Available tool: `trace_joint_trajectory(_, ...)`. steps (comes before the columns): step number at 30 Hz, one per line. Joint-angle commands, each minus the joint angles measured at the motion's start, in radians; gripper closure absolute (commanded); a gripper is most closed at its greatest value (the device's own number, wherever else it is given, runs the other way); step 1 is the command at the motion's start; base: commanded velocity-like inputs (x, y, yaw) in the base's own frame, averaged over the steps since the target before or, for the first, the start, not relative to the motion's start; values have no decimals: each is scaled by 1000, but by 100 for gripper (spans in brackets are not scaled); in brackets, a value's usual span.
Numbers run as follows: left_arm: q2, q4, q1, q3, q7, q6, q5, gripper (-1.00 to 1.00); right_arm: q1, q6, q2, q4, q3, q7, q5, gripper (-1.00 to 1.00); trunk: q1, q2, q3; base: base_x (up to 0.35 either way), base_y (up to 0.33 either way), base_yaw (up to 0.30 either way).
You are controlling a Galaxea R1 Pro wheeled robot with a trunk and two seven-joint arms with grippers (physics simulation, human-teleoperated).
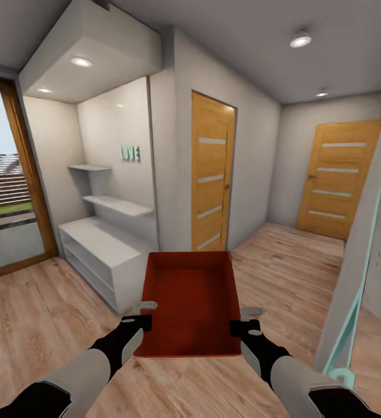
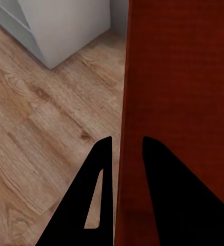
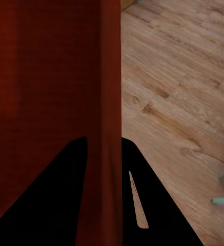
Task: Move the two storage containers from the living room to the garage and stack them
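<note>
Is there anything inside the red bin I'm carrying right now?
The bin looks empty: the head view shows its bare red bottom and inner walls. The left tool and right tool clamp its side walls. The wood floor right under the bin is hidden from view.

Teal letters point(image 1: 130, 153) are spelling "LOVE" on the white alcove wall point(image 1: 112, 133), sitting above the upper shelf point(image 1: 89, 168). Nothing else readable is showing.
</note>
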Motion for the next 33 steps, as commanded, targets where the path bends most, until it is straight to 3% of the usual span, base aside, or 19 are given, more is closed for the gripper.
trace_joint_trajectory(1,32,-5,-2,42,22,-13,-22,100,0,-2,0,3,5,4,-10,100,1,-2,-2,322,0,-278)
trace_joint_trajectory(12,33,-5,-2,42,21,-11,-22,100,0,-2,0,3,5,4,-10,100,1,-2,-2,322,118,-278)
trace_joint_trajectory(33,31,-5,-2,42,21,-11,-8,100,0,-2,0,3,5,5,-10,100,1,-2,-2,304,211,-278)
